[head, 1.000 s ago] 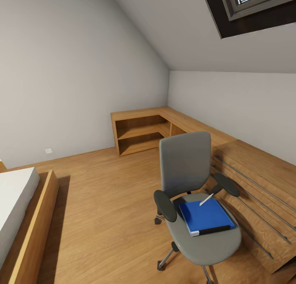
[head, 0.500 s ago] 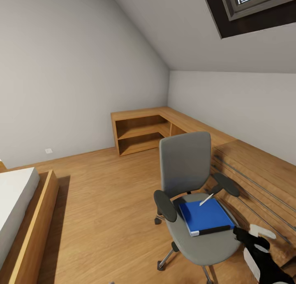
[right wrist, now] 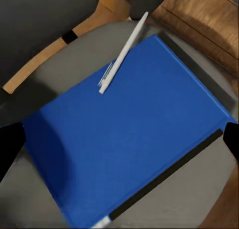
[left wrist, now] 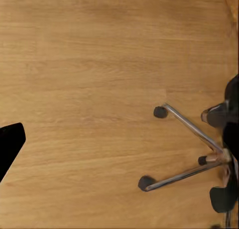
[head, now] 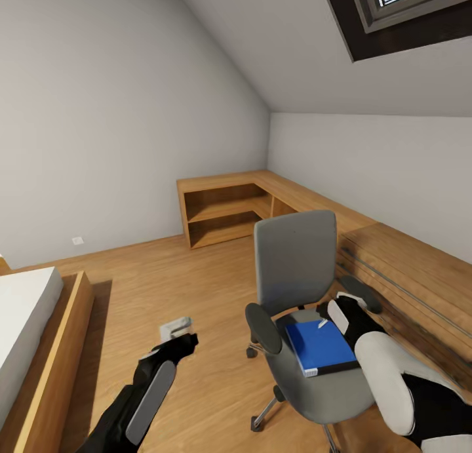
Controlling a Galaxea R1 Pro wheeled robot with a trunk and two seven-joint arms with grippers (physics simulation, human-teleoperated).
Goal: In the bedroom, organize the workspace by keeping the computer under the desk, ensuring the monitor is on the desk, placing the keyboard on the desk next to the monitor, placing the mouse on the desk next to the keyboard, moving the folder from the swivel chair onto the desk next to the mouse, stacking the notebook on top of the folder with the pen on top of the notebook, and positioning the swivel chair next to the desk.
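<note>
Folder (right wrist: 129,134) on swivel chair (head: 295,263) seat, pen (right wrist: 123,52) atop (loose); right gripper (right wrist: 119,139) spread above—lift level.

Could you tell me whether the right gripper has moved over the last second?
Yes. The right gripper has risen from below the picture's edge and now hangs over the blue folder on the swivel chair, which stayed put.

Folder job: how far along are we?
Early. Nothing looks done: the folder lies on the chair seat, a pen resting on it. In hand: the right gripper hangs over the folder's far edge, grasping nothing; the left gripper is over bare floor. Left: lifting the folder and all desk placements.
</note>
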